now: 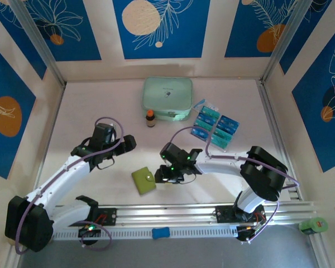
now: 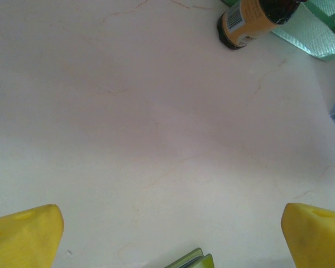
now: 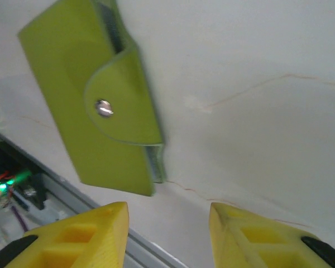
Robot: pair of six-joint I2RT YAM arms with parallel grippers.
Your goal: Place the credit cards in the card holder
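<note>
Olive-green, roughly square card holder (image 1: 143,180) with strap tab and silver snap stud: closed, tab fastened, flat on the pale marbled table (image 1: 100,106), close to the front aluminium rail (image 1: 173,212), between the 2 arms. Small thin blue and teal credit cards (image 1: 215,127): laid in 2 short rows at right of centre, well apart from the card holder, exact count unclear. Right gripper (image 1: 166,173), yellow fingers: low over the table just beside the card holder's right edge; on the right wrist camera, jaws partly apart with bare table in the gap, nothing gripped, card holder ahead and left of the fingertips. Left gripper (image 1: 124,142), yellow fingers: jaws spread wide over bare table, nothing gripped, left of and behind the card holder; a corner of the card holder at the bottom edge of the left wrist view. Mint-green zip case (image 1: 167,98): at the far centre of the table. Small amber bottle (image 1: 150,119) with orange label: upright, just in front of the zip case. Green tape roll (image 1: 314,225): outside the frame, near right corner.
</note>
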